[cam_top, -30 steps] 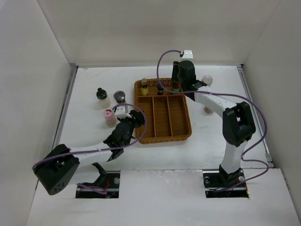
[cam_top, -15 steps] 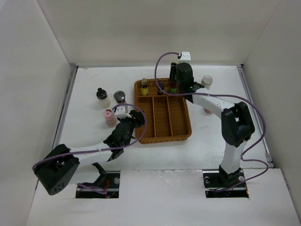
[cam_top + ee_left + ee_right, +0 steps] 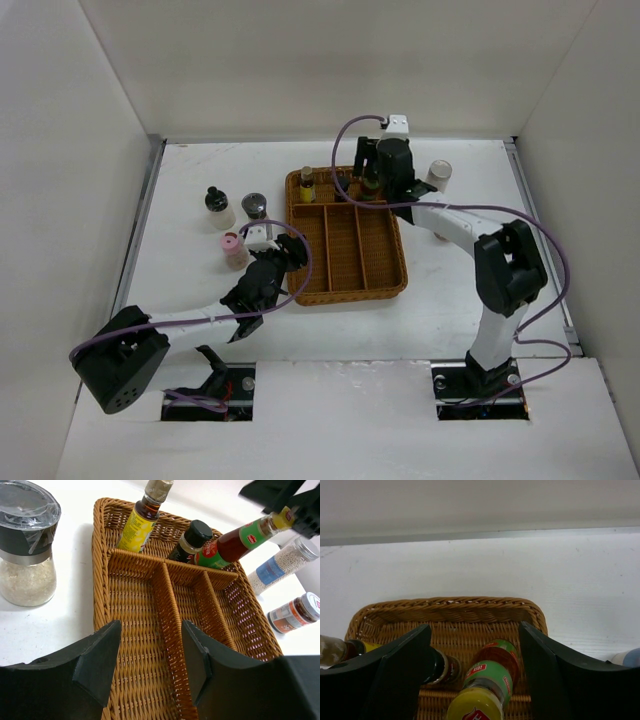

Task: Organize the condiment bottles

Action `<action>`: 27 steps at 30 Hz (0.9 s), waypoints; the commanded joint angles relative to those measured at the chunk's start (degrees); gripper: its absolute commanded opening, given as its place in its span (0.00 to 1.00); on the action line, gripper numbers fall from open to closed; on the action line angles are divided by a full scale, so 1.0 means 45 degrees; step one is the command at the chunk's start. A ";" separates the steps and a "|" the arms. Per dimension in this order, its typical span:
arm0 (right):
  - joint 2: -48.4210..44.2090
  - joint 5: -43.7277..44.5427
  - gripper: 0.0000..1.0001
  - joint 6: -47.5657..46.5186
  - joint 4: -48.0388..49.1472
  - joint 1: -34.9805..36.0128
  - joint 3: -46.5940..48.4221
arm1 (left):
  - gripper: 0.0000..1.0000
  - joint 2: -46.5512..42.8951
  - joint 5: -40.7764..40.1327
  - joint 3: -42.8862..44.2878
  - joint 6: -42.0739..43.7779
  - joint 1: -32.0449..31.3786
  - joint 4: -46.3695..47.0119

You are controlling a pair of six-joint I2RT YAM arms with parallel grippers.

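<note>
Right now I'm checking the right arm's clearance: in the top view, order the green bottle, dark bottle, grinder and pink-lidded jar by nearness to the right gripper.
1. Green bottle, between the right gripper's fingers, at the tray's back.
2. Dark bottle, just left of it.
3. Grinder, on the table left of the tray.
4. Pink-lidded jar, farther left still.

Left arm (image 3: 190, 322): base near-left, shoulder block big in fgnd, links lie low and run far-right twd centre. Wrist roughly level. Left gripper (image 3: 284, 254) aims far-right; in wrist view (image 3: 150, 652) jaws part-open, w/ nothing between pads. Right arm (image 3: 492, 335): base near-right, upper link stands up to elbow, forearm reaches far-left. Right gripper (image 3: 372, 172) at far centre, pointing down and fwd; wrist view (image 3: 475, 655) shows jaws spread wide.
</note>
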 commanded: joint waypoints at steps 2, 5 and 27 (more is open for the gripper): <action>-0.1517 -0.0115 0.79 0.0121 0.0696 0.0089 -0.0075 | 0.49 -0.0068 0.0094 0.0369 -0.0135 -0.0040 0.0811; -0.1810 -0.0310 0.79 0.0140 0.0657 0.0089 -0.0173 | 0.49 -0.0010 0.0094 0.0388 -0.0135 -0.0060 0.0811; -0.4643 -0.0564 0.74 0.0453 0.0480 0.0303 -0.4216 | 0.49 0.0049 0.0153 0.0408 -0.0135 -0.0099 0.0889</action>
